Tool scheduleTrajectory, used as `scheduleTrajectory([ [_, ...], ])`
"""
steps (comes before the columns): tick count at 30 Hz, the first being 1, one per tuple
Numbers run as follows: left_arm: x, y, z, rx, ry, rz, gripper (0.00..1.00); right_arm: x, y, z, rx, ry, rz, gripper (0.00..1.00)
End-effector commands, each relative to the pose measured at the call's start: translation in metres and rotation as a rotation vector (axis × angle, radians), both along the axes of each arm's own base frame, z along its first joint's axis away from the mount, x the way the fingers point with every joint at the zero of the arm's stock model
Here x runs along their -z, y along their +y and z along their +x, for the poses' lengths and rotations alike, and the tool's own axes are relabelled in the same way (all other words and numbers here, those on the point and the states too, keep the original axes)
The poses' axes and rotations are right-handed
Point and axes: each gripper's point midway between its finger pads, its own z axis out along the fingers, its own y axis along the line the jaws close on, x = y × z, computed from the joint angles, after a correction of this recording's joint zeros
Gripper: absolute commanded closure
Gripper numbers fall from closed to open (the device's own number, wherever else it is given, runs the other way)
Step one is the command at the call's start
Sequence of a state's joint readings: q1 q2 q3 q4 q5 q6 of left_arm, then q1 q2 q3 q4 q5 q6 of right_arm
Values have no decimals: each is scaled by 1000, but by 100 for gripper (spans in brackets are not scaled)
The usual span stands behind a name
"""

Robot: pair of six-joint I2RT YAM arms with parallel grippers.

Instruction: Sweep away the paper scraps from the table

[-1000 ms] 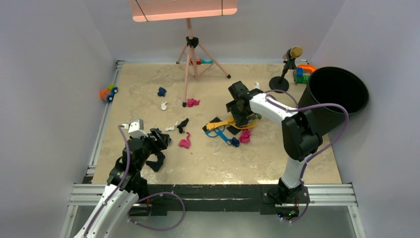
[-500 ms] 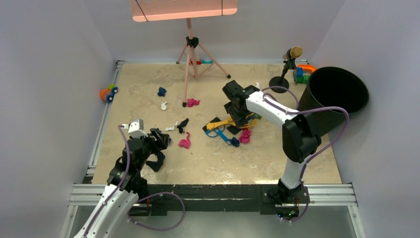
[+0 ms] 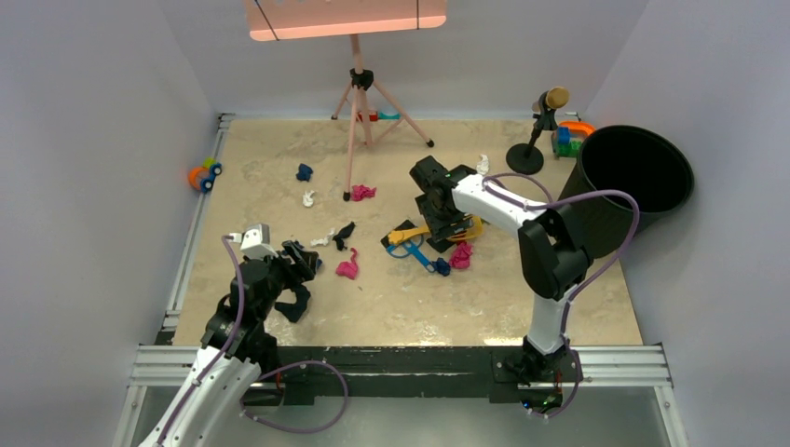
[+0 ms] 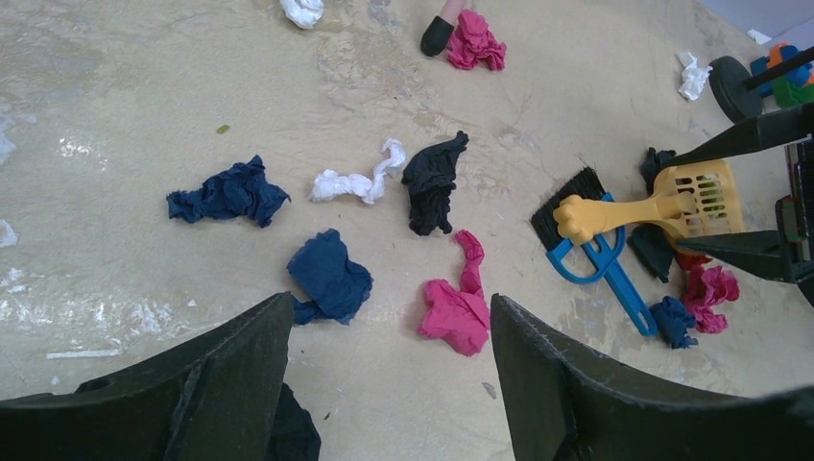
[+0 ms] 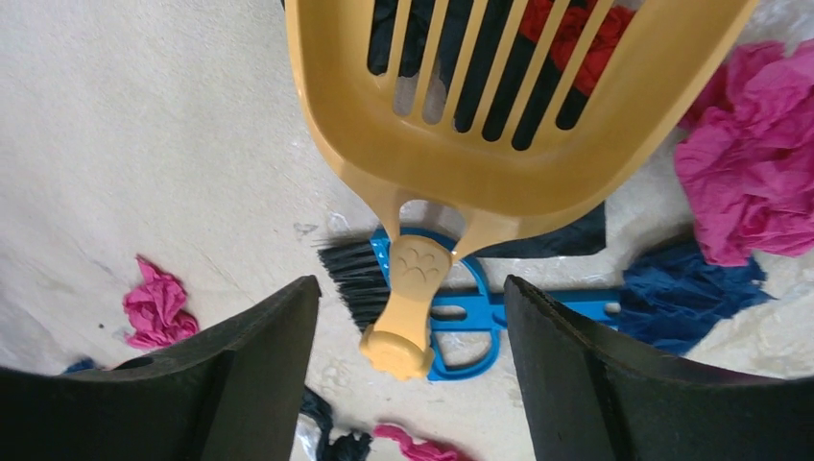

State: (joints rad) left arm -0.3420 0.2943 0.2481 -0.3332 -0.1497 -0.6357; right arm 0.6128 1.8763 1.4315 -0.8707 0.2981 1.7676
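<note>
Lower the open, empty right gripper (image 5: 411, 293) onto the yellow dustpan handle (image 5: 415, 274) — centred, clear of the blue brush (image 5: 557, 305) — then pinch; leave the open left gripper (image 4: 389, 307) parked.

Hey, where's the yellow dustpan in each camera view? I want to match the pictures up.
Top external: the yellow dustpan lies just right of picture centre.
Left wrist: it sits near the right edge, at mid-height.
Right wrist: it fills the top centre, handle pointing down.
Shared landmark: the blue hand brush lying under the dustpan's handle.
</note>
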Motion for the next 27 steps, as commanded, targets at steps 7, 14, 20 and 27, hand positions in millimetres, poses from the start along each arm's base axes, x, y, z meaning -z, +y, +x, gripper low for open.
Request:
scheduleTrajectory([
  [7, -8, 0, 1, -3, -22, -4, 22, 23, -2, 8, 114, 3, 27, 41],
  [14, -7, 0, 1, -4, -20, -3, 21, 21, -8, 2, 100, 0, 12, 57],
  [20, -7, 0, 2, -2, -20, -1, 21, -19, -29, 3, 77, -106, -50, 80],
  [27, -7, 0, 2, -2, -22, -2, 21, -86, -49, 13, -260, -372, -177, 96],
])
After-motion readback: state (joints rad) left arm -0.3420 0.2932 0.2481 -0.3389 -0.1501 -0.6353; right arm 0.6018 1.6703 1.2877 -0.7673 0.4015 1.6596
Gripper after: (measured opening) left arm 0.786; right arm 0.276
